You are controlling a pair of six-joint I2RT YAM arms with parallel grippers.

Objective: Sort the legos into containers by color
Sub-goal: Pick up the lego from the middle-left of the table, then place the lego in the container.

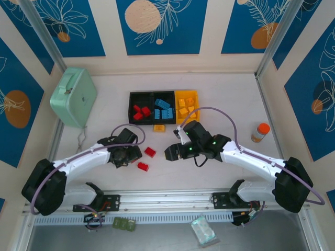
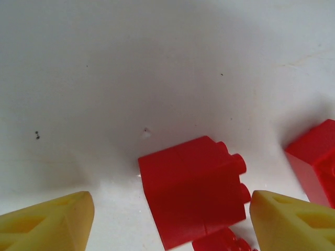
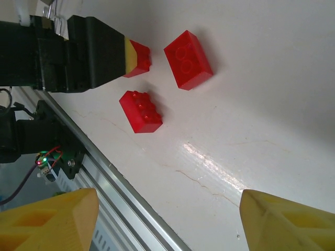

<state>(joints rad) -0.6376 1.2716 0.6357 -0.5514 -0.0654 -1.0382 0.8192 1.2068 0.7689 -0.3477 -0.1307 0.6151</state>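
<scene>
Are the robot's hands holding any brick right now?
No. The left gripper stands open around a red brick on the table; the right gripper is open and empty.

Bright, even light falls from above in your top view, and the white table [image 1: 225,89] shows only short, soft shadows under the arms. In your left wrist view a broad dim shadow spreads over the tabletop. The red brick [image 2: 193,193] looks slightly soft at its edges, and the left gripper's fingertips [image 2: 47,225] are blurred. In your right wrist view a glare streak [image 3: 209,162] shines on the surface, and the right gripper's fingertips [image 3: 282,219] are out of focus.
</scene>
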